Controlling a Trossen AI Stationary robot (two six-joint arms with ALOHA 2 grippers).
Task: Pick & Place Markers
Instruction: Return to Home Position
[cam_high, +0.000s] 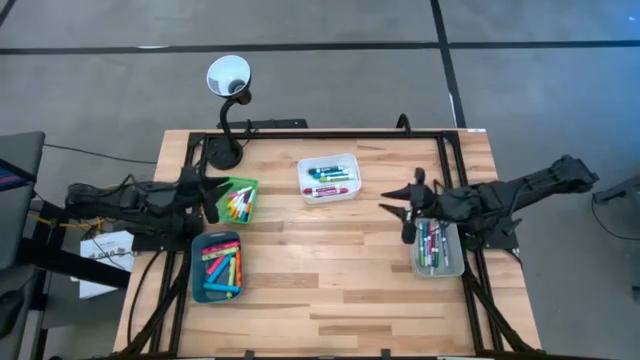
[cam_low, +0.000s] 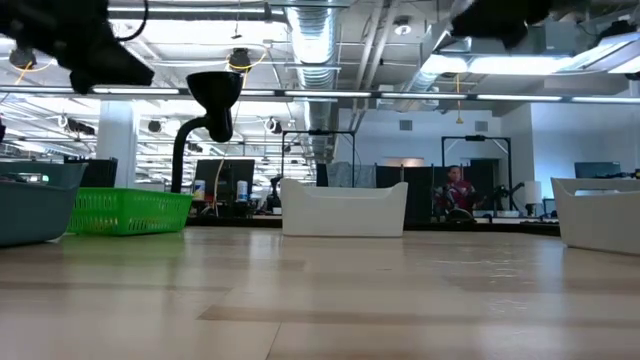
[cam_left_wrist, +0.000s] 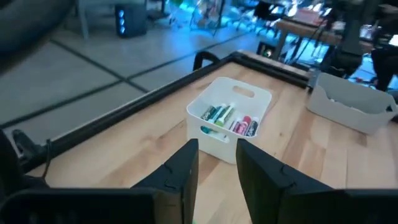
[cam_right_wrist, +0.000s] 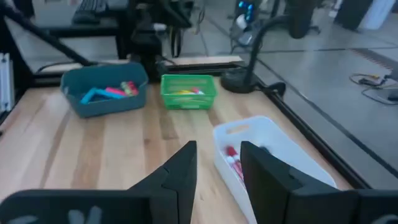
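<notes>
Markers lie in four trays: the white tray, the green tray, the teal tray and the clear grey tray. My left gripper hovers open at the green tray's left edge and faces the white tray's markers. Its fingers hold nothing. My right gripper hovers open over the clear grey tray's far left corner and points toward the table's left. In its wrist view the gripper is empty, with the white tray just beyond it.
A black gooseneck lamp stands at the far left corner. A black frame rail runs along the far edge. Bare wood lies between the trays and toward the near edge. A person sits in the room behind.
</notes>
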